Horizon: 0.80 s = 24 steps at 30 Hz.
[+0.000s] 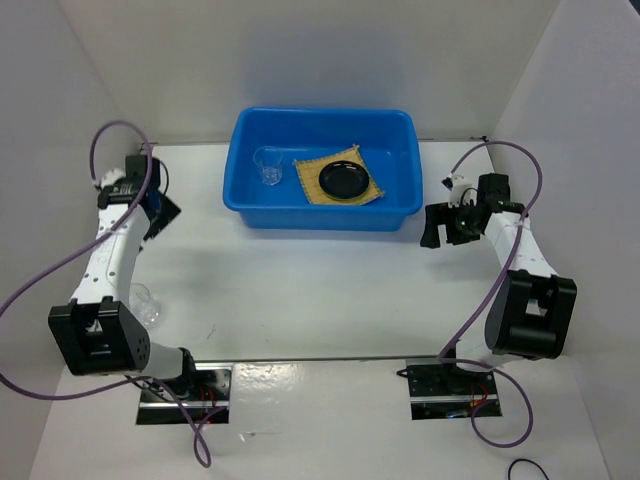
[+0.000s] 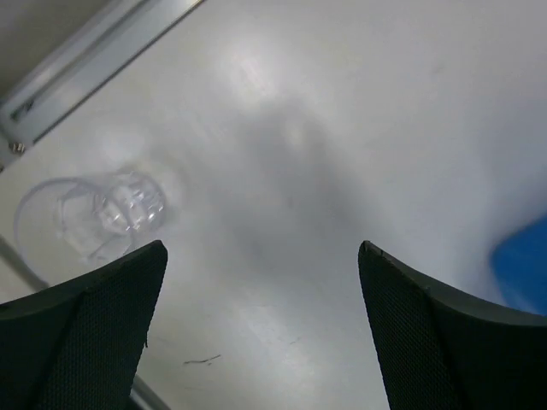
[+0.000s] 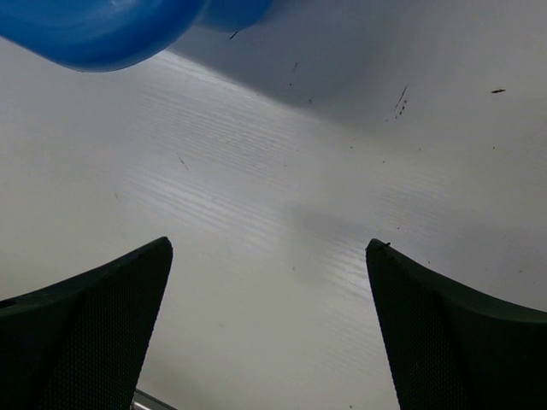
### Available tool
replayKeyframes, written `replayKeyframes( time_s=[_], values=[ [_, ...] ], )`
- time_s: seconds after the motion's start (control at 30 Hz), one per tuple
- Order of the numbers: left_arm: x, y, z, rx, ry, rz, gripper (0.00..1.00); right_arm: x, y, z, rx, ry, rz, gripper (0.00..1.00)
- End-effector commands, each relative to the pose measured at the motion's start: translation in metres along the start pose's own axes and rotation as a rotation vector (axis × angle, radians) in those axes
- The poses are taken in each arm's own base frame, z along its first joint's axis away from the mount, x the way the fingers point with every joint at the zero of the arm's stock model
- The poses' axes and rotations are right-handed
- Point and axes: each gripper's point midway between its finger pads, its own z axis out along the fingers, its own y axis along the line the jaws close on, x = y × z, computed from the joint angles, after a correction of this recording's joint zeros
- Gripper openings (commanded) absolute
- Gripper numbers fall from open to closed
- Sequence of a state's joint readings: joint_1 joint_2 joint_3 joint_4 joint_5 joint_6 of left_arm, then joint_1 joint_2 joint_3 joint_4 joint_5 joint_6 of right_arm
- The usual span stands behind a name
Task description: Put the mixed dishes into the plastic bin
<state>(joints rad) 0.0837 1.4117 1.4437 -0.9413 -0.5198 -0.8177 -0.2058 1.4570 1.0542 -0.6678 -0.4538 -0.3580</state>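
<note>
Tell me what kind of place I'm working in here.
Probably a lab test cell, not a kitchen: white panel walls box in the table, and the left arm and right arm are bolted at its near edge.

We see a bright blue bin (image 1: 320,216) at twelve o'clock, a tan woven mat (image 1: 307,172) under a black dish (image 1: 344,180), one clear cup (image 1: 268,166) at the mat's nine o'clock, a second clear cup (image 1: 143,300) at eight o'clock, our white table (image 1: 330,290).

white left arm (image 1: 108,258) and right arm (image 1: 522,248), bulky black joint housings, purple cables (image 1: 120,124), black mesh-textured gripper fingers (image 2: 85,333).
</note>
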Motion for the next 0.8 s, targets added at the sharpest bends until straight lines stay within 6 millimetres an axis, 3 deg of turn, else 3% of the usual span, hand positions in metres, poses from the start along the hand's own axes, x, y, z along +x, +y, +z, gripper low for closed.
replayKeyframes(
  time_s=[0.0,0.03,0.13,0.23,0.27,0.33,0.47,0.57,0.63,0.77],
  values=[
    [0.006,0.017,-0.001,0.067,-0.017,-0.24,0.98,-0.012,0.004,-0.007,-0.027,-0.032,-0.029,0.98],
    [0.003,0.036,0.004,0.011,-0.032,-0.284,0.97,-0.016,0.003,-0.008,-0.024,-0.04,-0.033,0.98],
    [0.003,0.067,0.009,-0.099,-0.035,-0.364,0.97,-0.01,0.004,-0.002,-0.046,-0.014,-0.017,0.98],
    [0.0,0.097,0.026,-0.205,-0.021,-0.405,0.99,-0.008,0.004,0.0,-0.049,-0.006,-0.013,0.98],
    [0.01,0.11,0.039,-0.237,0.024,-0.416,0.99,-0.008,0.004,0.0,-0.049,-0.006,-0.013,0.98],
    [0.019,0.118,0.052,-0.245,0.067,-0.406,0.99,-0.007,0.003,0.002,-0.051,0.001,-0.009,0.98],
    [0.056,0.137,0.086,-0.27,0.204,-0.424,0.99,-0.003,0.001,0.007,-0.058,0.019,-0.008,0.98],
    [0.081,0.135,0.102,-0.26,0.294,-0.397,0.99,-0.001,0.001,0.01,-0.061,0.028,-0.003,0.98],
    [0.091,0.135,0.108,-0.263,0.327,-0.382,0.99,-0.001,0.001,0.01,-0.061,0.028,-0.003,0.98],
    [0.09,0.132,0.112,-0.252,0.327,-0.386,0.99,-0.001,0.001,0.01,-0.061,0.028,-0.003,0.98]
  ],
)
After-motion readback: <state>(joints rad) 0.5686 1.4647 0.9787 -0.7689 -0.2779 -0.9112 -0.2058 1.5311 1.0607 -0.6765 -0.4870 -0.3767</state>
